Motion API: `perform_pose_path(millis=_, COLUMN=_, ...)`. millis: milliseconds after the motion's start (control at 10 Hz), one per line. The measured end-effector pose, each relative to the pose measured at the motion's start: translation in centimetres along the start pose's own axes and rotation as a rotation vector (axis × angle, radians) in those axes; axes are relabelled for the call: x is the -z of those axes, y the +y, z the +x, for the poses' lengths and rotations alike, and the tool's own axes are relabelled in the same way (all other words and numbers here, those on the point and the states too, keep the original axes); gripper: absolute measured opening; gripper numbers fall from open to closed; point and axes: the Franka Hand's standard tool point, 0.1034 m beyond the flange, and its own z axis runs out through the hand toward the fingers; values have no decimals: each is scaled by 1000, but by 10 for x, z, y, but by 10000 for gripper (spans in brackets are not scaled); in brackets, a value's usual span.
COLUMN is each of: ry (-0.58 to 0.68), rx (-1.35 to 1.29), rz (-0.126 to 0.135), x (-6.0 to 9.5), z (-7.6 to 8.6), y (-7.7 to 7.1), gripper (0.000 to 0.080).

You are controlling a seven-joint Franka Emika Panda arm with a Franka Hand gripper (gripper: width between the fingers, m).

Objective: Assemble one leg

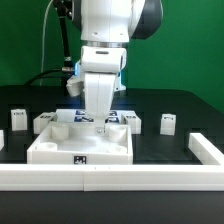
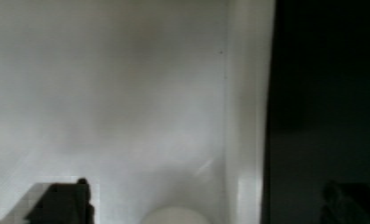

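The large white tray-like part (image 1: 62, 150) lies in the middle of the table. My gripper (image 1: 100, 124) points straight down over its far edge. In the wrist view the gripper (image 2: 203, 208) is open: the two dark fingertips (image 2: 57, 204) stand wide apart astride the tray-like part's wall, the left over its blurred white surface, the right over the black table. A pale round shape (image 2: 175, 215) lies between them and touches neither. One leg (image 1: 18, 118), a small white block with a tag, stands at the exterior view's left. Another leg (image 1: 167, 123) stands at the right, clear of the gripper.
More small white tagged parts (image 1: 134, 120) sit behind the tray-like part beside the gripper. A low white rail (image 1: 120, 177) runs along the front and a second rail (image 1: 206, 150) along the exterior view's right. Cables hang behind the arm.
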Motion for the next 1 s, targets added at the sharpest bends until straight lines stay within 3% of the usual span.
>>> perform_pose_path(millis=500, ry=0, rx=-4, rz=27, x=-13, z=-2, y=-8, gripper=650)
perform_pose_path(millis=700, ry=0, rx=-5, rz=28, x=-13, z=-2, y=-8, gripper=403)
perform_pose_path(millis=800, ry=0, rx=-5, rz=28, x=-13, z=-2, y=-8, gripper=403)
perform_pose_path(millis=900, ry=0, rx=-5, rz=28, x=-14, z=-2, y=-8, gripper=222)
perform_pose_path(millis=1000, ry=0, rx=-5, rz=28, x=-14, z=-2, y=-8, gripper=91)
